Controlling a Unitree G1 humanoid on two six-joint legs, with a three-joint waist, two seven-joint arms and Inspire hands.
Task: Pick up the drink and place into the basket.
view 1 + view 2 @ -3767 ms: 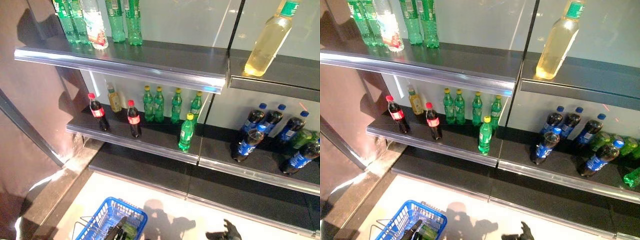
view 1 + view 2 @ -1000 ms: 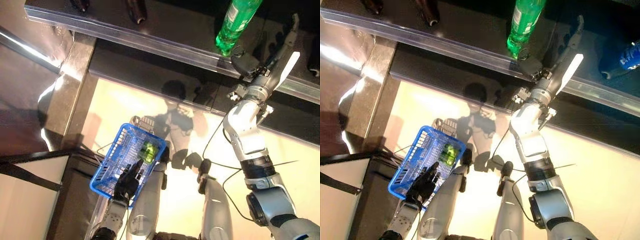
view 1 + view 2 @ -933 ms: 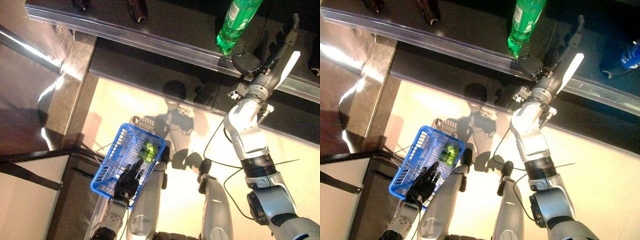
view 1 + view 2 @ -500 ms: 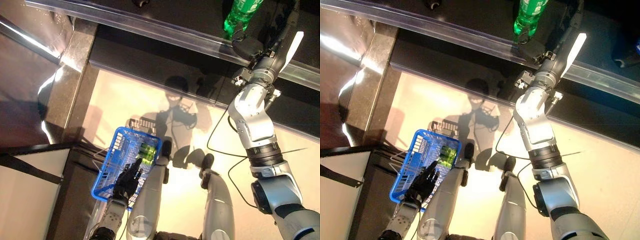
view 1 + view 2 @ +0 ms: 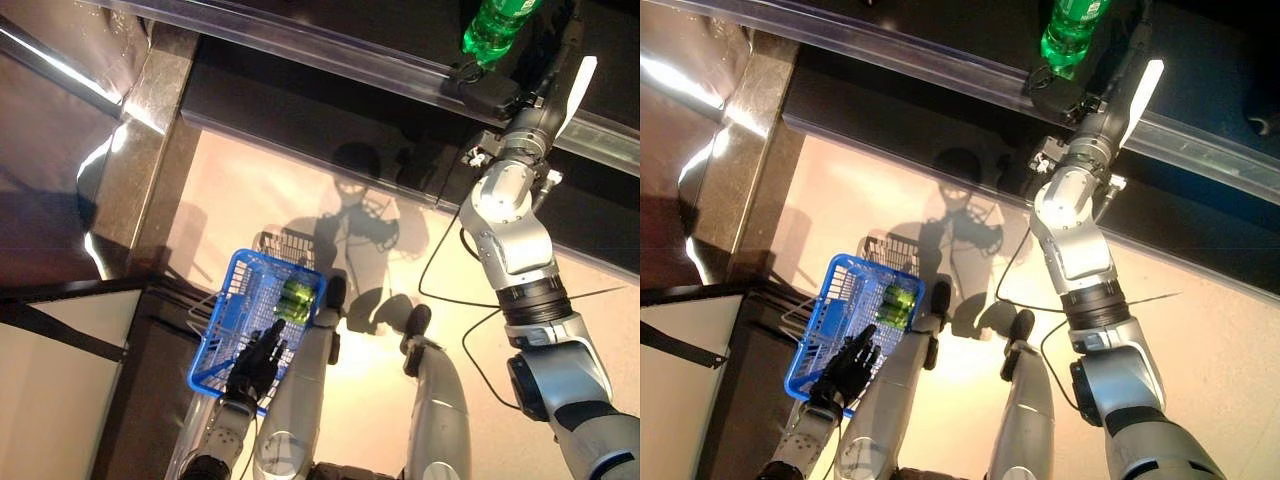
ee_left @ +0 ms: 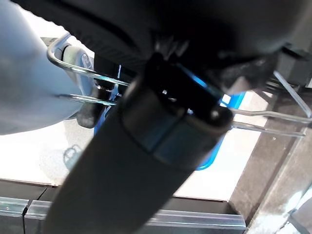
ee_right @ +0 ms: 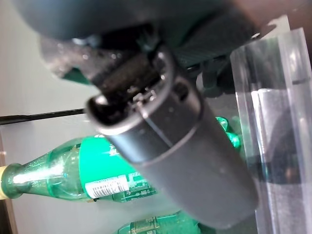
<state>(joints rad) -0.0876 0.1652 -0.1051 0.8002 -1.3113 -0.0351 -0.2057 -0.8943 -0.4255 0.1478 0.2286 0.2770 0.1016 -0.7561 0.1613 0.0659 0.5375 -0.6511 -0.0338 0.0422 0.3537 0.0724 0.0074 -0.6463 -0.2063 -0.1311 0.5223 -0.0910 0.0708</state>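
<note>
A green drink bottle (image 5: 493, 22) stands near the front edge of the dark shelf (image 5: 330, 55). My right hand (image 5: 1130, 65) reaches onto the shelf just right of it, fingers straight, black thumb out and nothing held. Its wrist view shows the thumb (image 7: 170, 146) close in front of that green bottle (image 7: 73, 178), apart from it. The blue wire basket (image 5: 215, 335) hangs low by my left side with another green bottle (image 5: 293, 298) lying inside. My left hand (image 5: 255, 362) is at the basket's near rim, and the wire handles (image 6: 73, 68) pass under its thumb (image 6: 146, 161).
A clear rail (image 5: 890, 45) runs along the shelf's front edge, with a dark lower ledge (image 5: 300, 110) beneath it. Pale floor (image 5: 250, 200) lies between ledge and basket. A brown panel and a metal strip (image 5: 60, 70) stand left. A second green bottle (image 7: 156, 225) sits behind the first.
The whole view has shifted. My right hand has reached further onto the shelf and stands closer beside the green bottle. The left hand and basket keep their places.
</note>
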